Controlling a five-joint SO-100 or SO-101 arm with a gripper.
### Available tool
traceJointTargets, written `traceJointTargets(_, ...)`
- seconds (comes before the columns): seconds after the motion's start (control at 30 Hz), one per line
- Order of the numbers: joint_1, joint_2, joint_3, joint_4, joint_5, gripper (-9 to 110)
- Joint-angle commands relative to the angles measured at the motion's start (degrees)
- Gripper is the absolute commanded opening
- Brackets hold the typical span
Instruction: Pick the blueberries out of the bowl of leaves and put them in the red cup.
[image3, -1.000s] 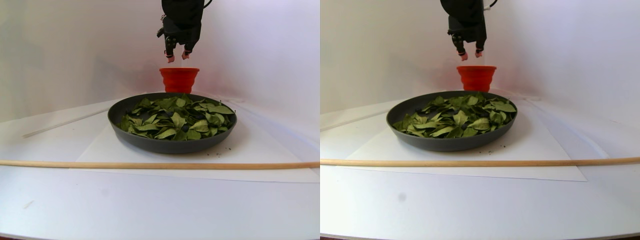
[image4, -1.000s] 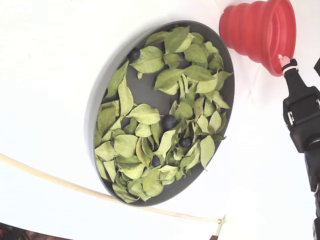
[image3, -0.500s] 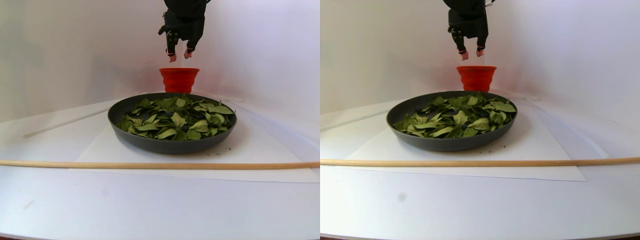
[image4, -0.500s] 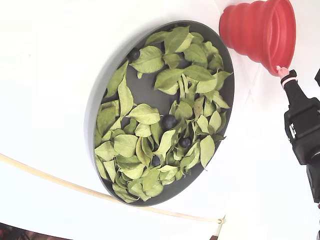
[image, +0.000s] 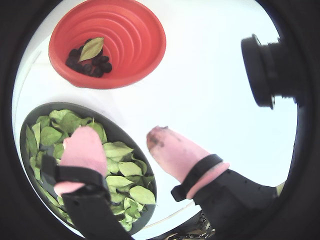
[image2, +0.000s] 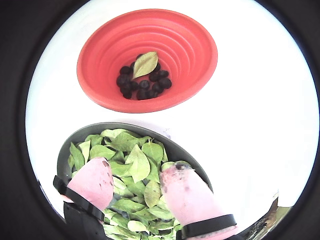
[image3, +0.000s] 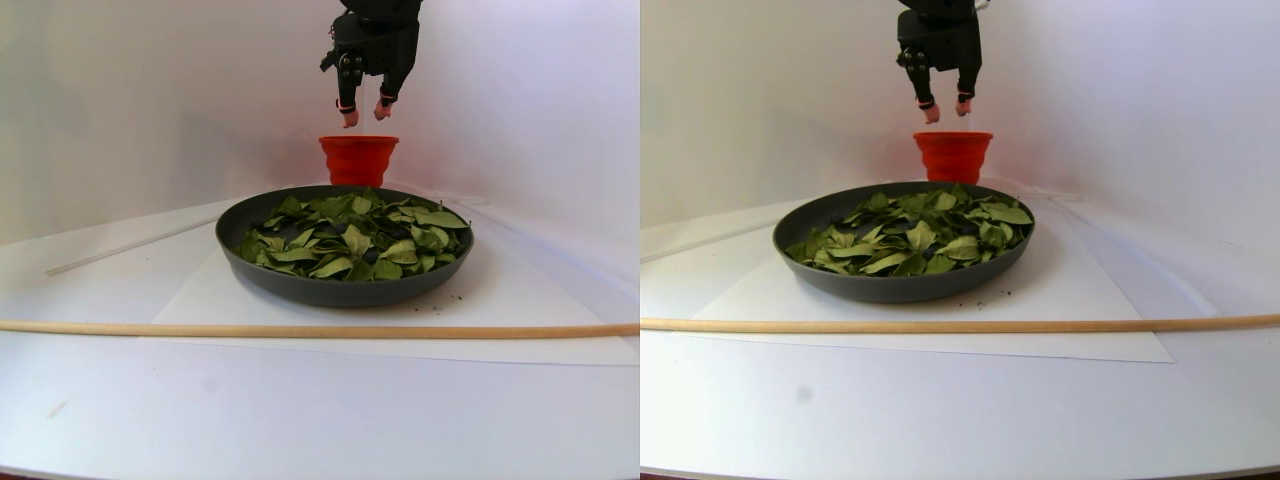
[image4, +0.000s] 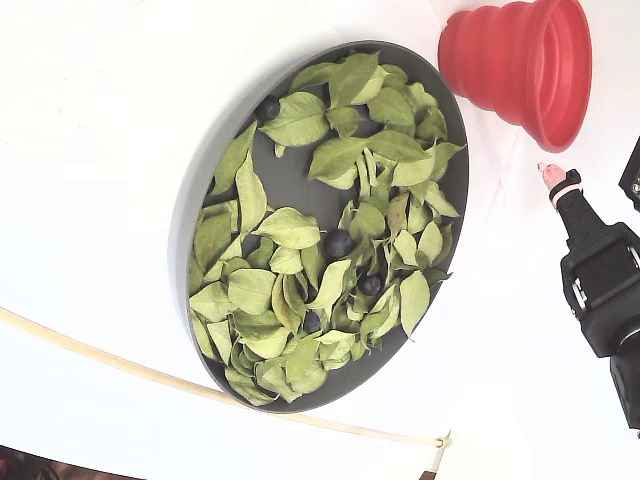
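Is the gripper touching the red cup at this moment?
Apart. In the stereo pair view the gripper hangs above the red cup, with bare wall showing between its fingertips and the cup's rim. Its pink-tipped fingers are spread and hold nothing.

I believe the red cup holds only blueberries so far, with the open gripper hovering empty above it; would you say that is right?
Not quite: the red cup does not hold only blueberries. A green leaf lies on top of them, as both wrist views show. The rest stands: the gripper is open, empty and above the cup.
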Motion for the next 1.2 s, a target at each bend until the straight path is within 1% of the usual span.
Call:
traceJointTargets(0.0,1.6,8.3,0.4,0.7,-0.4,18)
traceJointTargets(0.3,2.0,11.6,4.9,3.9,-0.5,18)
traceJointTargets(0.77,3.5,14.0,7.6,8.6,-0.1,18)
traceJointTargets(1.17,4.8,16.6,12.8,10.3,-0.4,18)
